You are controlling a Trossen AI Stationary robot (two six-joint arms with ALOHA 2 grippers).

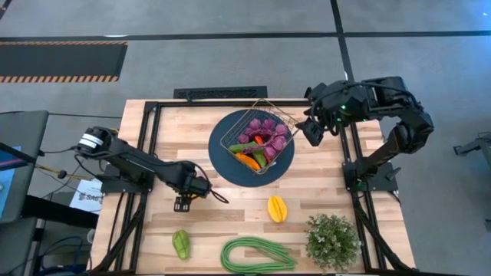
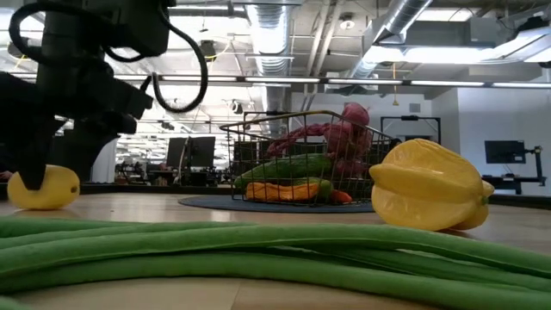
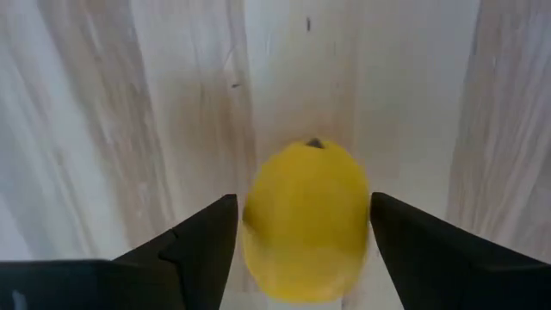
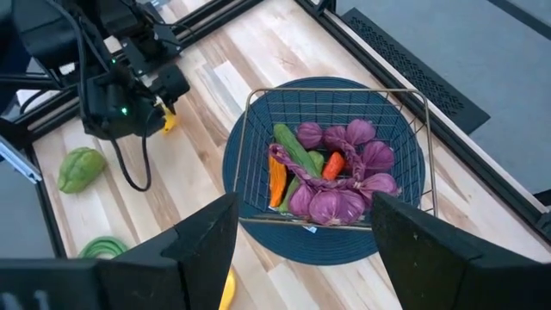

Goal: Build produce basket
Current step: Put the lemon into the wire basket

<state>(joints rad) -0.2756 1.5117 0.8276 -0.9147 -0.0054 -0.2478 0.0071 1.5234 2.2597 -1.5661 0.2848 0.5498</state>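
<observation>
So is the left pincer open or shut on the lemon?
Open. The left pincer straddles the lemon on the table, with gaps showing beside both fingers.

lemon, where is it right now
The lemon sits on the bare table between the fingers of the left gripper, on the table's left side, left of the plate holding the basket.

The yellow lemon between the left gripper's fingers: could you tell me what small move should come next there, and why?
Probably close the left gripper on the lemon. The wrist view shows its fingers on either side of the fruit with gaps, and the lemon sits on the table, outside the basket. The right gripper waits open beside the basket.
</observation>
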